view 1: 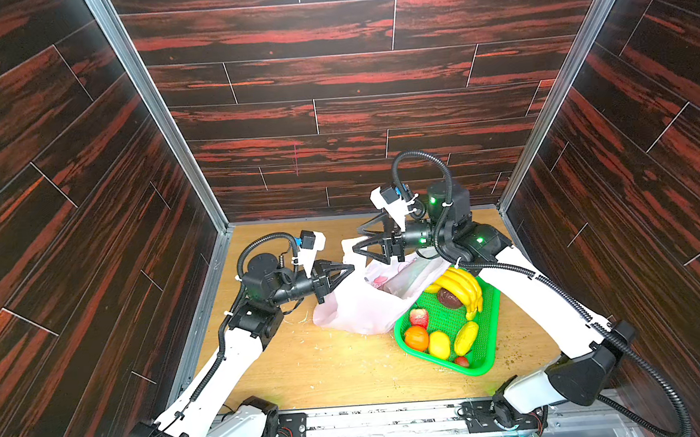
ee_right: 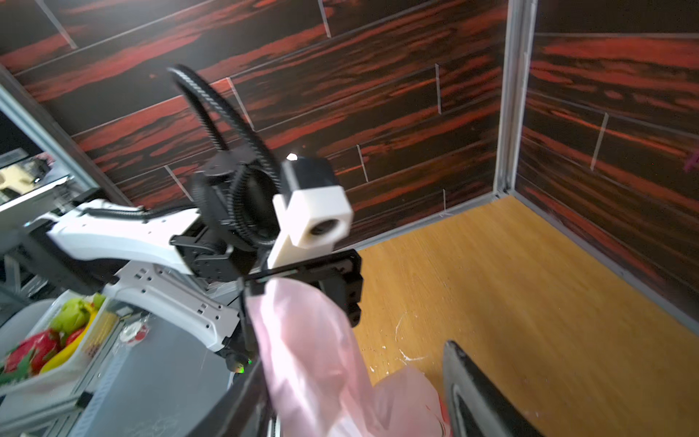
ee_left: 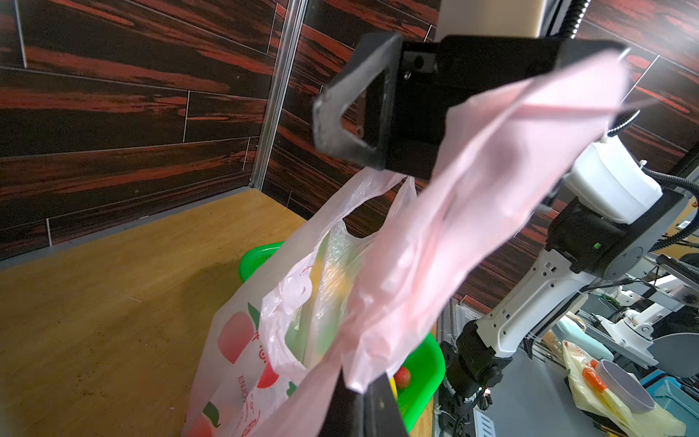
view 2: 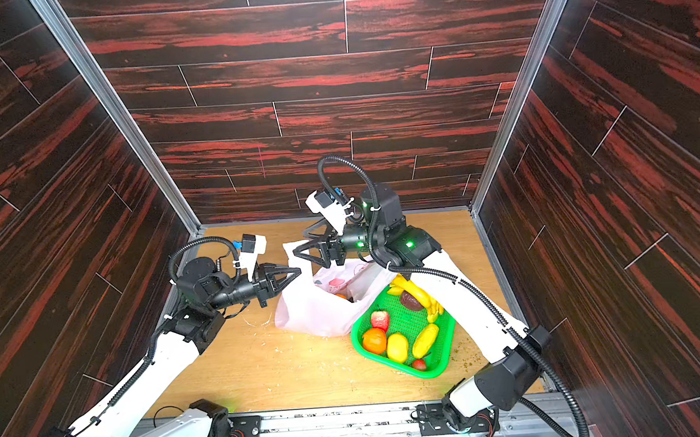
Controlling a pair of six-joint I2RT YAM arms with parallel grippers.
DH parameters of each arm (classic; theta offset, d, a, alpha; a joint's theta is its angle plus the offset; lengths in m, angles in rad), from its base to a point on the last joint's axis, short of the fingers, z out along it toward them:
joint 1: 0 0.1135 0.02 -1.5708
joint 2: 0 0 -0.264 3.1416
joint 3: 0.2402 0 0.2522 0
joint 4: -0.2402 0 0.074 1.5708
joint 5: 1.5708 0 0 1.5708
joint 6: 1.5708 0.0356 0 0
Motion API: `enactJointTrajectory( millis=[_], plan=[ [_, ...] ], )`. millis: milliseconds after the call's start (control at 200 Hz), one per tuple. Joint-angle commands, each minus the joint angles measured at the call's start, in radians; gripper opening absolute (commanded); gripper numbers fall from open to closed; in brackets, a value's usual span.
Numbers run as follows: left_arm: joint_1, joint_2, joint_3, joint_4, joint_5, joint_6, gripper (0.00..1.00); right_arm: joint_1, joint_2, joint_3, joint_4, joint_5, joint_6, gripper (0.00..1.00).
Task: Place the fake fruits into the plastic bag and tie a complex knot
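Left gripper (view 1: 348,271) pinches a strap of the thin whitish-pink plastic bag (view 1: 358,310) mid-table, likely holding its mouth up; right gripper (view 1: 357,240) hangs spread beside it. Glossy toy fruits (view 1: 439,343) fill the green perforated basket (view 1: 494,327), right.

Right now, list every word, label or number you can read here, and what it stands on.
"ENJO": red letters on the plastic bag, in the left wrist view; the rest of the word is unreadable.
Other red print on the bag: too blurred to read.
No other text can be read in any view.
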Motion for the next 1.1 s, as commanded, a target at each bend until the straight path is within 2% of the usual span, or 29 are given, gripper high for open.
enactJointTrajectory(
  millis=[0,75,165,245,281,306,376,436,636,797,922,1092],
  plan=[
    [-0.005,0.000,0.012,-0.007,0.017,0.015,0.04,0.005,-0.006,0.032,0.000,-0.060,-0.045,0.61],
    [-0.005,0.002,0.014,-0.017,0.014,0.017,0.04,0.005,0.002,0.045,0.003,-0.092,-0.042,0.48],
    [-0.005,0.001,0.018,-0.031,0.003,0.023,0.06,0.008,0.007,0.056,-0.005,-0.116,-0.042,0.21],
    [-0.005,-0.007,0.017,-0.061,-0.020,0.038,0.16,0.006,-0.003,0.057,-0.008,-0.102,-0.043,0.05],
    [-0.004,-0.013,0.016,-0.090,-0.037,0.053,0.24,0.006,-0.009,0.059,-0.008,-0.085,-0.041,0.00],
    [-0.004,-0.020,0.017,-0.113,-0.056,0.066,0.29,0.006,-0.012,0.058,-0.008,-0.071,-0.038,0.00],
    [0.000,-0.045,0.004,-0.151,-0.097,0.080,0.32,0.005,-0.016,0.068,-0.022,-0.056,-0.033,0.00],
    [0.004,-0.075,-0.017,-0.162,-0.125,0.079,0.45,0.005,-0.018,0.075,-0.039,-0.047,-0.031,0.00],
    [0.024,-0.194,-0.067,-0.188,-0.213,0.087,0.72,0.005,-0.013,0.085,-0.036,-0.057,-0.002,0.00],
    [0.032,-0.199,0.006,-0.286,-0.186,0.126,0.77,0.004,-0.016,0.096,-0.017,-0.102,0.025,0.00],
    [0.032,-0.176,0.054,-0.254,-0.137,0.110,0.83,0.004,-0.021,0.096,-0.012,-0.099,0.030,0.00],
    [0.030,-0.091,0.152,-0.194,-0.053,0.085,0.84,0.005,-0.012,0.099,-0.007,-0.105,0.045,0.00]
  ],
)
